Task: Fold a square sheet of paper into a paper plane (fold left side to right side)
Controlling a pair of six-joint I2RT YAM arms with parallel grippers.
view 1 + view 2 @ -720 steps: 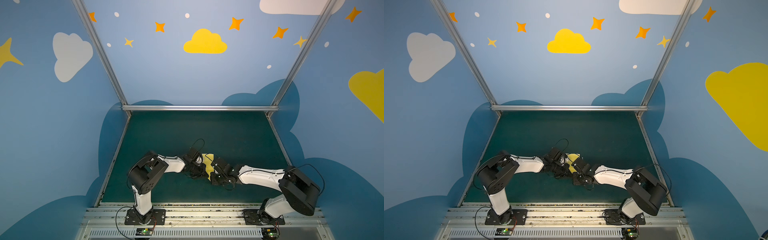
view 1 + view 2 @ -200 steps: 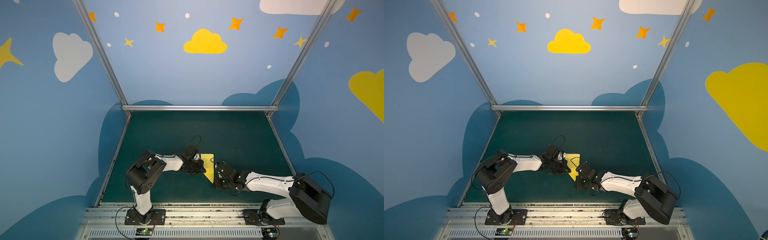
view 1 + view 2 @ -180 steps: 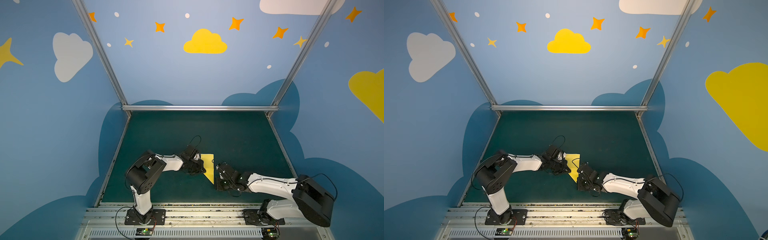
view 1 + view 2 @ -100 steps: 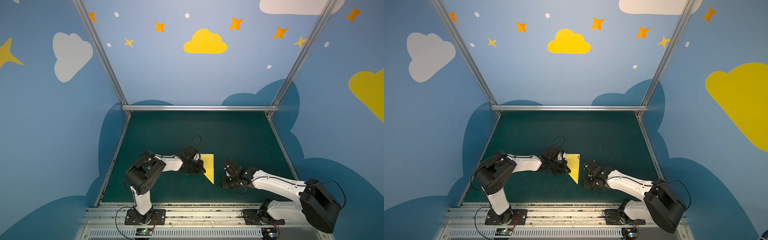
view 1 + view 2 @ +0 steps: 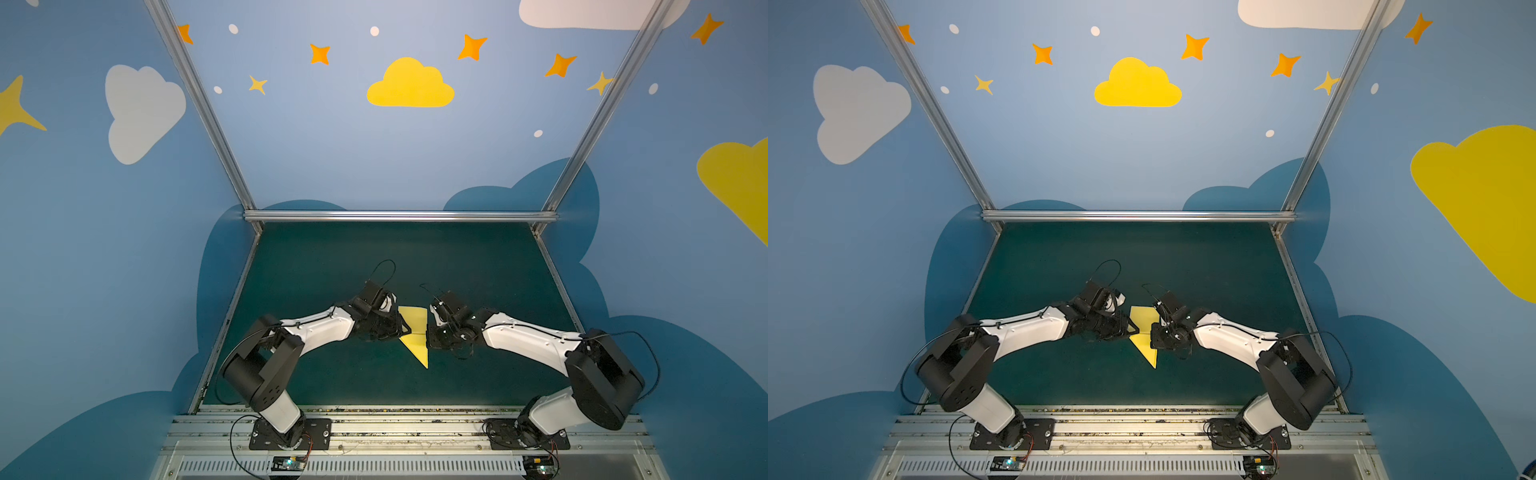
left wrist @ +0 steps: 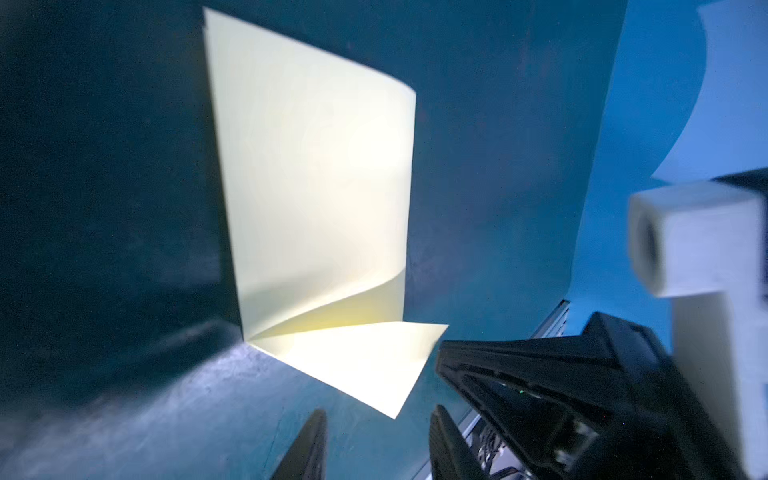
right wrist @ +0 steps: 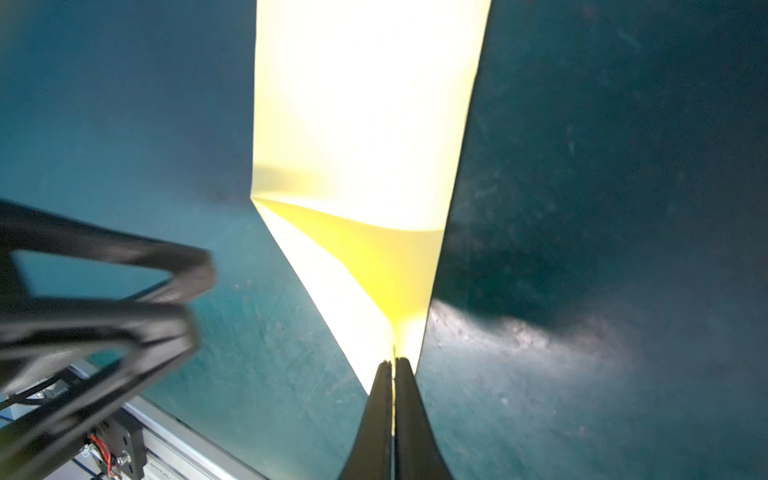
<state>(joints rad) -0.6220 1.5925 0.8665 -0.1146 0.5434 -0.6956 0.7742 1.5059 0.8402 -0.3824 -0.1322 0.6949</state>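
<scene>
Paper plane point(image 5: 415, 320) part-folded, point at 6 o'clock; wing folds likely remain. Right gripper point(image 7: 393, 365) pinches its 3 o'clock edge; left gripper point(image 6: 374, 428) at 9 o'clock, jaws parted, empty.

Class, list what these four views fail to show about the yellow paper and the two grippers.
- Both top views: where the right gripper pinches the paper, hidden under the gripper's own body.
- Right wrist view: the paper's far end, cut off by the frame edge; its creases, washed out by glare.
- Right wrist view: the left gripper, smeared by motion blur.
</scene>
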